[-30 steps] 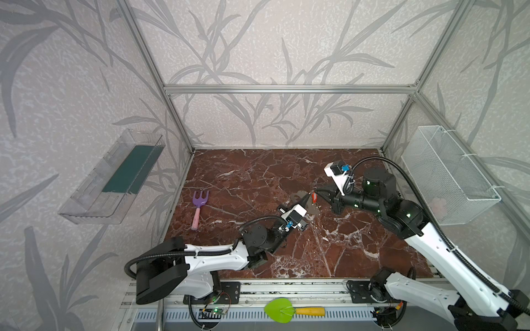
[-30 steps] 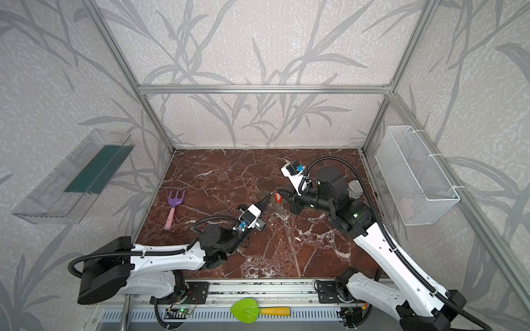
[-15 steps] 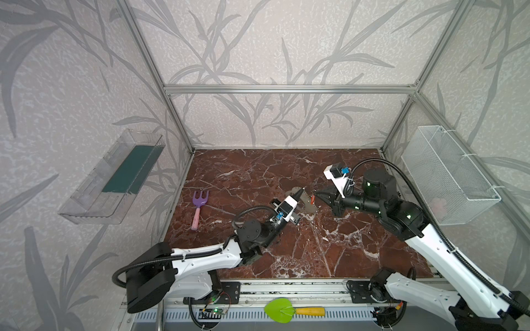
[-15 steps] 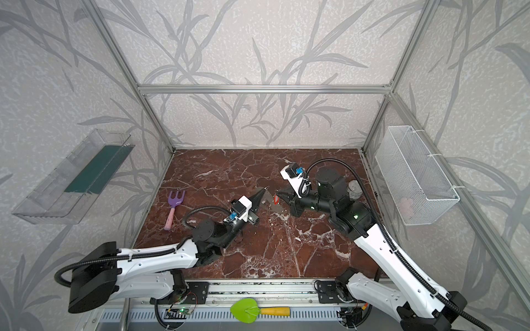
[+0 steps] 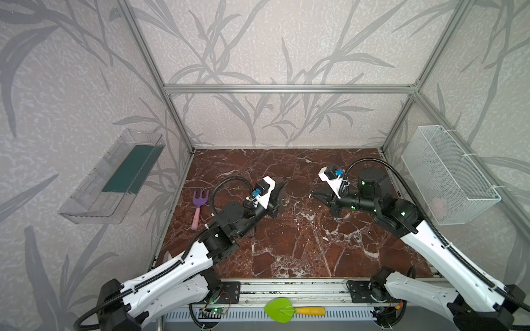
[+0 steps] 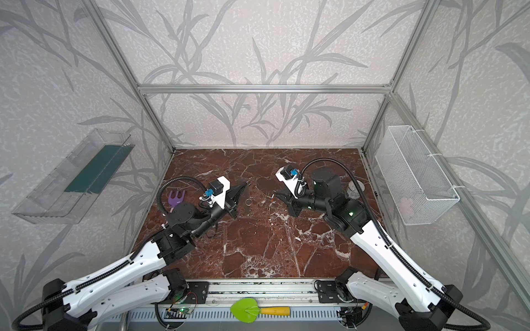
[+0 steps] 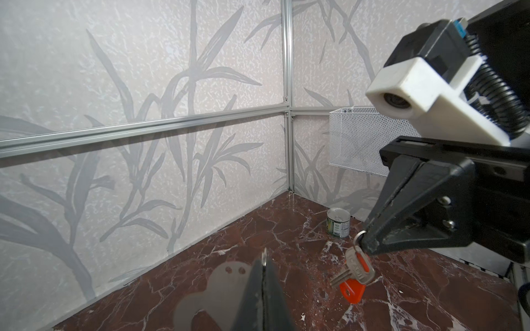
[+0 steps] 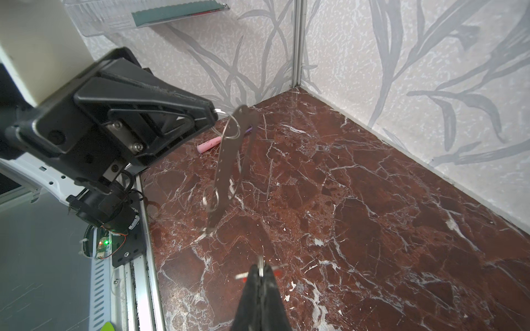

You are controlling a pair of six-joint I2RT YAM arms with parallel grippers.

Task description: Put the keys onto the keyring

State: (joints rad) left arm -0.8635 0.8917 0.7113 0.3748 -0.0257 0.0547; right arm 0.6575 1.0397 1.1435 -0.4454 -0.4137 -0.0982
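Plainly the two grippers have parted. A second ago the left gripper (image 6: 245, 184) sat low and close under the tip of the right gripper (image 6: 276, 195). Half a second ago they were almost nose to nose. Now the left one has drawn back toward its own side and a little further up the table (image 6: 258, 243), leaving a clear gap of marble between the tips in both top views. The right arm has scarcely shifted. Each gripper is closed tight on its load. The left pinches the thin wire loop at the top of the keyring (image 8: 226, 160). The keyring's flat grey plate hangs tilted from the tip, with a small ring (image 8: 210, 197) dangling near its lower end, seemingly clear of the table. The right pinches the little ring of the keys (image 7: 354, 272), so the silver key and red tag hang just below its tip, off the surface. Keys and keyring are apart, not touching, and nothing is threaded. I read the retreat as a broken-off try at meeting rather than progress. The join is still to be made, and the left arm will probably have to come in again with the loop lined up. With both parts hanging freely from thin wire, alignment looks the hard part.
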